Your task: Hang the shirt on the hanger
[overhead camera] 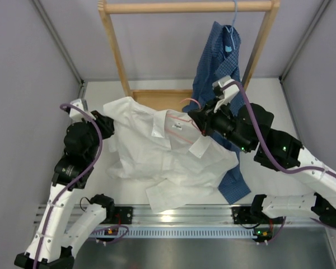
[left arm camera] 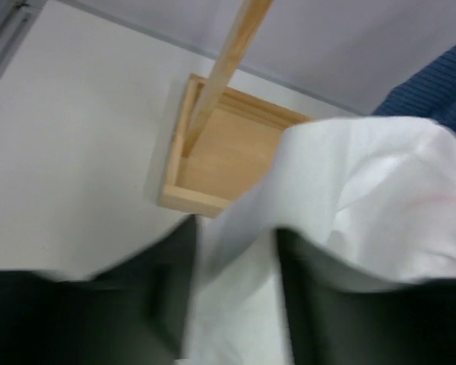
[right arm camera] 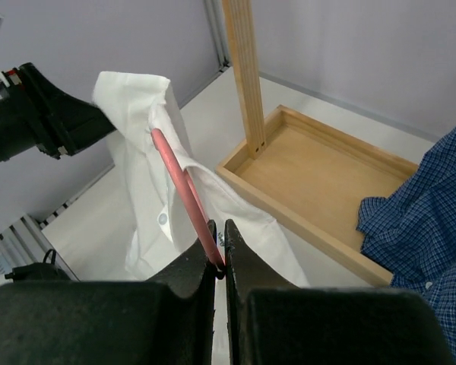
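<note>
The white shirt (overhead camera: 168, 154) hangs over the middle of the table, collar toward the back. The pink hanger (overhead camera: 182, 116) is at the collar, with part of its wire under the fabric. My right gripper (overhead camera: 200, 120) is shut on the hanger wire. In the right wrist view the pink wire (right arm camera: 184, 190) runs from the closed jaws (right arm camera: 220, 255) up into the shirt (right arm camera: 148, 144). My left gripper (overhead camera: 108, 124) is partly open around the shirt's left shoulder edge and lifts it. White fabric (left arm camera: 349, 182) fills the gap between its fingers (left arm camera: 156, 304).
A wooden rack with a top rail (overhead camera: 185, 7) and a base tray (overhead camera: 157, 98) stands at the back. A dark blue checked shirt (overhead camera: 215, 70) hangs from it on a light blue hanger (overhead camera: 231, 28), its tail reaching the table (overhead camera: 235, 188). Grey walls close both sides.
</note>
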